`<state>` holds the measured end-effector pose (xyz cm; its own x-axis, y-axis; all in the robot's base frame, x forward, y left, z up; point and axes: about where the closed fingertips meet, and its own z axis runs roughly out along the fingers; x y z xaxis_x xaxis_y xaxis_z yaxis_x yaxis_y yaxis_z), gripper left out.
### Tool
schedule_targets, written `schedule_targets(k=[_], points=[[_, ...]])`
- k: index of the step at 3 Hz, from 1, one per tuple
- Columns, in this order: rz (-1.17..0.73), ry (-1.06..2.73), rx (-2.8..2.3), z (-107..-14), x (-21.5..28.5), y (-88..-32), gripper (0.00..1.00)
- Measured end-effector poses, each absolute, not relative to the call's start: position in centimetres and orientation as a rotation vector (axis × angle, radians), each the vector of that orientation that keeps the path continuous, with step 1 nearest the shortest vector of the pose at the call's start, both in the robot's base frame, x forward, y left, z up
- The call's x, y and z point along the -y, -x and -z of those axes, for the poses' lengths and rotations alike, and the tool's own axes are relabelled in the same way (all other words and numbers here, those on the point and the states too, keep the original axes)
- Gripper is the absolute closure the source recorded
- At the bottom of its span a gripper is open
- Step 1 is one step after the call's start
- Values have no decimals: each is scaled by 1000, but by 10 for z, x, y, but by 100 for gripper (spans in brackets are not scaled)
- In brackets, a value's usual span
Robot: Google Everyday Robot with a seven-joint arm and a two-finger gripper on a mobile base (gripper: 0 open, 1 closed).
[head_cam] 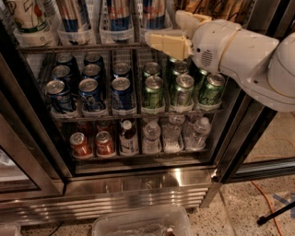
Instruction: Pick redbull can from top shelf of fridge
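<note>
Several redbull cans [119, 13] stand in clear lane bins on the top shelf [92, 47] of the fridge [138, 184]; only their lower blue and silver parts show. My gripper [162, 27] is at the right end of that shelf, just right of the rightmost redbull can [154, 11]. One cream finger [168, 44] lies at the shelf's front edge, and the other finger [191, 19] is higher and further right. The gripper is open and holds nothing. The white arm [239, 50] comes in from the right.
Short blue cans [92, 87] and green cans [179, 87] fill the middle rack. Red cans [82, 145] and water bottles [152, 136] sit on the lowest one. A clear tub [143, 223] lies on the floor, with an orange cable [265, 198] at right. The door frame [27, 152] is at left.
</note>
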<state>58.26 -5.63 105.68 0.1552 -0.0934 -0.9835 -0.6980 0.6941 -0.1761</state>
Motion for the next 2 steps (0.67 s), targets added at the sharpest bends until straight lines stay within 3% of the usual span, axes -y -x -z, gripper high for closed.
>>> schedule_targets(k=[2], points=[[-578, 748, -1365, -1064, 30, -617, 33]])
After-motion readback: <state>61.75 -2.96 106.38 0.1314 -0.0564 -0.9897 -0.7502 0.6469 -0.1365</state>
